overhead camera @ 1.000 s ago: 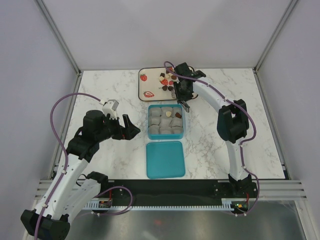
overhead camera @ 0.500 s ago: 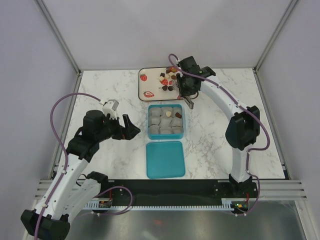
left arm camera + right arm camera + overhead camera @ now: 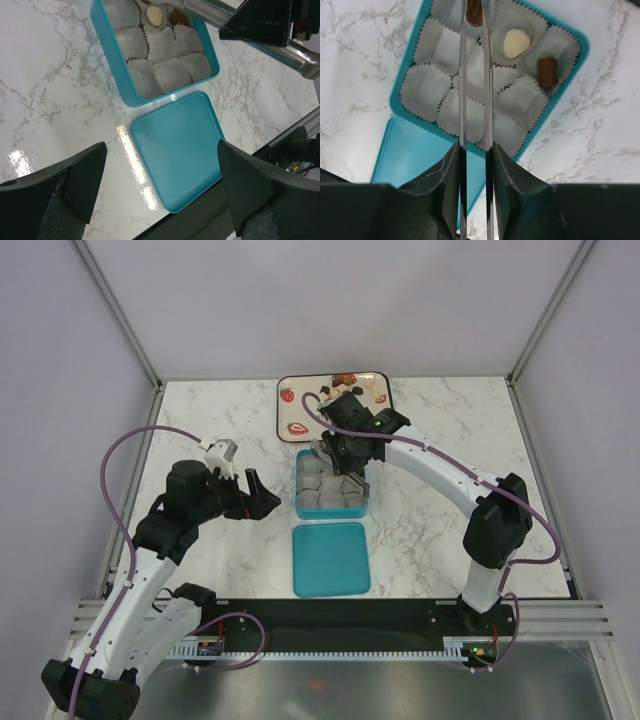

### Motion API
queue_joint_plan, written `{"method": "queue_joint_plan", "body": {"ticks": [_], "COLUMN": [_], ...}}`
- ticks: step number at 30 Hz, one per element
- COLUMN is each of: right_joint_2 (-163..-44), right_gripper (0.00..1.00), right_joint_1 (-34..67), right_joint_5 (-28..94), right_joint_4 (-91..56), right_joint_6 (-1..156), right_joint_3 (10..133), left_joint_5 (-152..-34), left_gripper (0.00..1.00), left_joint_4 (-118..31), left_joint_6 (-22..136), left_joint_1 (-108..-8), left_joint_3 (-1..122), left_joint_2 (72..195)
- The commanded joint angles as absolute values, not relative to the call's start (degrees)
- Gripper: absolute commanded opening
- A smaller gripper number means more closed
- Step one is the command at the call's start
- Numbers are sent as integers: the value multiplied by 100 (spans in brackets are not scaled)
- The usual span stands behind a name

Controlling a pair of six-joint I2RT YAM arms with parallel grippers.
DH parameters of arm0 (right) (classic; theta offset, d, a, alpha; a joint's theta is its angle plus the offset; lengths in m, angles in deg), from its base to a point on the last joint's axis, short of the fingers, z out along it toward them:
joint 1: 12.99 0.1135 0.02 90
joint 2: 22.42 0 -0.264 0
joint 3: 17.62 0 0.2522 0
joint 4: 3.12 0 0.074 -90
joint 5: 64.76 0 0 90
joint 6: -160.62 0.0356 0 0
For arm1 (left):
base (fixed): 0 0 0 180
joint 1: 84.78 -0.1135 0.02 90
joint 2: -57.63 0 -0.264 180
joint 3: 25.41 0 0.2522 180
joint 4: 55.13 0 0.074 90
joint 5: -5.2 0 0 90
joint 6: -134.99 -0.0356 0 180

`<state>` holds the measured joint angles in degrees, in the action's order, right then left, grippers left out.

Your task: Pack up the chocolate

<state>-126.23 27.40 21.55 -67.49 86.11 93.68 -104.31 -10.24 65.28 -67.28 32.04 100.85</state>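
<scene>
Teal box (image 3: 581,44) | cups (image 3: 422,85): white chocolate (image 3: 516,43), brown chocolate (image 3: 547,71) | right fingers (image 3: 463,75): gripped chocolate (image 3: 474,12)

Tray (image 3: 290,410) at table (image 3: 200,420) far edge, chocolate (image 3: 347,379) on it. Box (image 3: 298,490) just before tray; two cups (image 3: 422,85) inside hold chocolate. Lid (image 3: 331,558) before box. Right gripper (image 3: 340,460) over box, left gripper (image 3: 263,492) left of it.
</scene>
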Motion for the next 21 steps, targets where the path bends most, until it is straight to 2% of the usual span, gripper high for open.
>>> {"method": "queue_joint_plan", "body": {"ticks": [1,14,21], "right_joint_2": [-12297,-12657,-12833], "right_gripper": [33,34,38], "right_joint_1": [3025,3219,3219], "right_joint_5": [2040,1900,1768], "right_joint_4": [-6514,-6382,-6320], "right_joint_6": [8837,8864,8864], "right_joint_3": [9186,9159,9141], "left_joint_5": [-10370,-10361,-10378], "left_gripper": [99,99,99], "left_joint_4": [-1070,-1078,-1078], "left_joint_6": [6380,6380,6380], "left_joint_1": [-6720,-6720,-6720], "left_joint_3": [3204,3195,3195], "left_joint_2": [10043,10025,10034]}}
